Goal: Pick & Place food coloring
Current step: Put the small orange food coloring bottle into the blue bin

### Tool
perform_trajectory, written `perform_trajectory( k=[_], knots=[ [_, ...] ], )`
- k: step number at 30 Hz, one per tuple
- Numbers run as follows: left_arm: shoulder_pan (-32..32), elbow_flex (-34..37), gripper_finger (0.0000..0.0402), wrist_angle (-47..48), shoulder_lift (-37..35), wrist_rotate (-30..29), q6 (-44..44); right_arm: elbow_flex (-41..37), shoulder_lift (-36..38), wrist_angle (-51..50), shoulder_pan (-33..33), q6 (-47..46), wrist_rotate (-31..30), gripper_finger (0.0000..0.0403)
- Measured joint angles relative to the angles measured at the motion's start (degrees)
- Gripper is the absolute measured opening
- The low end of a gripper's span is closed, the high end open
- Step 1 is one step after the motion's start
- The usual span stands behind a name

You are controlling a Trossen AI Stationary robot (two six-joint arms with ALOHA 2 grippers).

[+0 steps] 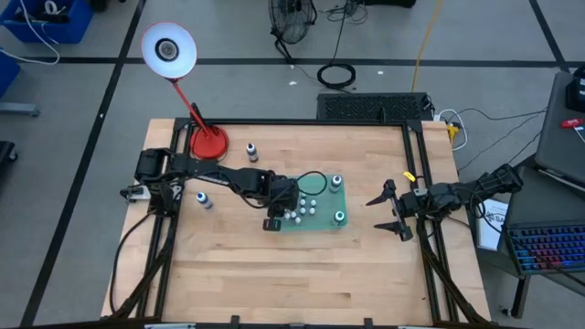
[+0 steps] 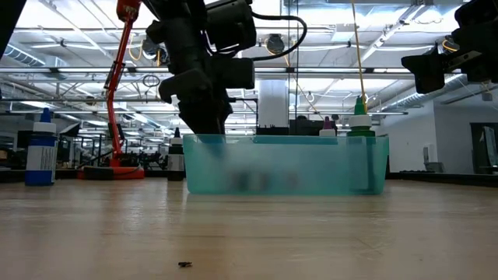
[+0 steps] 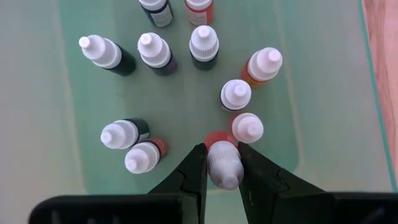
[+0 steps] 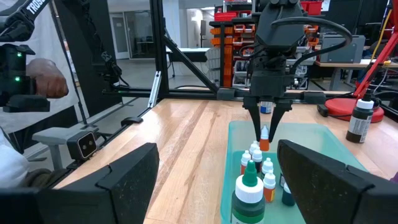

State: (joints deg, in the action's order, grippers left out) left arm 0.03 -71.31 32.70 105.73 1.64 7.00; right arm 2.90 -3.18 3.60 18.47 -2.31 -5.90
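Note:
Several tiny food coloring bottles (image 3: 154, 50) with white caps stand upright in a shallow green tray (image 3: 311, 93) at the table's middle (image 1: 322, 222). My left gripper (image 3: 222, 152) reaches down into the tray's near left part (image 1: 277, 217) and is shut on one red-bodied bottle (image 3: 217, 138). Two larger bottles, one green-topped and one purple-topped, stand at the tray's right side. At the table's right edge my right gripper (image 1: 384, 210) waits, level and open, with nothing between its fingers. My left gripper pinches the white cap (image 3: 225, 167) of the red-bodied bottle between its two fingers, one on each side. The fingers (image 4: 257, 121) come steeply from above, pointing down into the tray. The bottle stays roughly upright; whether its base rests on the tray I cannot tell.
A lamp's red round base (image 1: 210, 143) stands at the table's far left. Two darker bottles (image 1: 251, 151) (image 1: 203, 199) stand on the bare wood left of the tray. A person's hand (image 4: 46, 78) shows beyond the table. The near half of the table (image 1: 292, 274) is bare wood.

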Motion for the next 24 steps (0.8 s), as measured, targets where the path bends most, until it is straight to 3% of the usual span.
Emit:
perform_trajectory(
  k=[24],
  knots=[
    [-0.1,0.0,0.0068,0.1,0.0,-0.1,-0.7,0.0,0.0,0.0,0.0,0.0,0.0,0.0313]
  ],
)
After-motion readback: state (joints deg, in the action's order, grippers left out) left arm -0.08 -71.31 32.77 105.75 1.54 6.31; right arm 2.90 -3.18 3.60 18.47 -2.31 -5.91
